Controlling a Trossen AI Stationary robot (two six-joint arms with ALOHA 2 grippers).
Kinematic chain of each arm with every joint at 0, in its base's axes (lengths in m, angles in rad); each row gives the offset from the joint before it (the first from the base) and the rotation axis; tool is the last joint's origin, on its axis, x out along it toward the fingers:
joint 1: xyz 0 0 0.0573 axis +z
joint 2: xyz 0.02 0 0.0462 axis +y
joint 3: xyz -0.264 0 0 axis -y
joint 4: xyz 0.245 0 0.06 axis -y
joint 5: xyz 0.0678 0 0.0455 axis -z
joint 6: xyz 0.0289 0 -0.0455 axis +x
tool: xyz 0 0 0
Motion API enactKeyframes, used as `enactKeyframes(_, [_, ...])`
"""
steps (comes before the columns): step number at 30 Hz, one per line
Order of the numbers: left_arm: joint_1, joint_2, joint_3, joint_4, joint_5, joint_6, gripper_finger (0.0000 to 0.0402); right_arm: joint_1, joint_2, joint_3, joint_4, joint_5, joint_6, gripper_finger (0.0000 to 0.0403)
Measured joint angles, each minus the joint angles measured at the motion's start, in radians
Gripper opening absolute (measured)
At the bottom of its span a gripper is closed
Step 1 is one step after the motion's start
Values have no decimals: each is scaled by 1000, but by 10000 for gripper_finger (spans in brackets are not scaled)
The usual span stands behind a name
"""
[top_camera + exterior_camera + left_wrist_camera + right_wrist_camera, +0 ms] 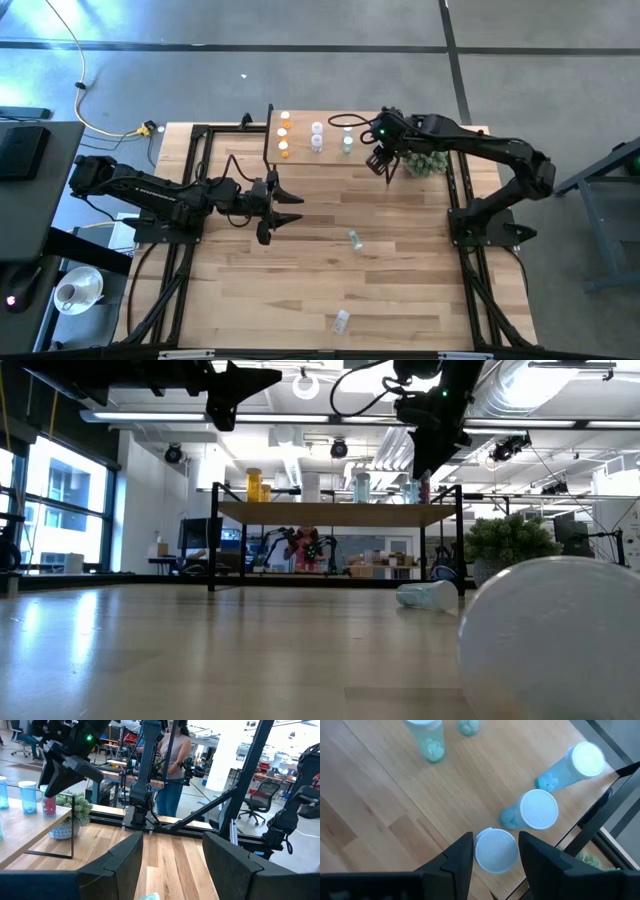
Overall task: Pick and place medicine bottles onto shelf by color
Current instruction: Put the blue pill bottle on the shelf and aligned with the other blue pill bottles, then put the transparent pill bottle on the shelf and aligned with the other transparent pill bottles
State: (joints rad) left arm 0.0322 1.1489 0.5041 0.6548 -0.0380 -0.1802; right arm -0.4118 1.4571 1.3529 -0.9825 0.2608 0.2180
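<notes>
Spiky green plant (428,160) by table's edge (330,300), person (172,765) standing beyond

This looks like a robotics lab set in a large open workshop hall. Exposed ducts (560,400) and strip lights run along a high ceiling, with tall windows (60,500) on one side. Two dark arms are bolted to black frames on a wooden table (300,270) standing on a grey concrete floor (300,70). Beyond it stand work benches, office chairs (260,802), more robot arms and a person (172,765). A small red machine, perhaps another robot, sits far back.
</notes>
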Motion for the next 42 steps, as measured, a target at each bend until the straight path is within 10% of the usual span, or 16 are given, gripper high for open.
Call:
enactKeyframes(18, [0,0,0,-8,0,0,195,48,-160,0,-22,-88,34,149])
enactKeyframes(42, [0,0,0,-59,0,-64,195,597,-176,-270,109,-160,155,149])
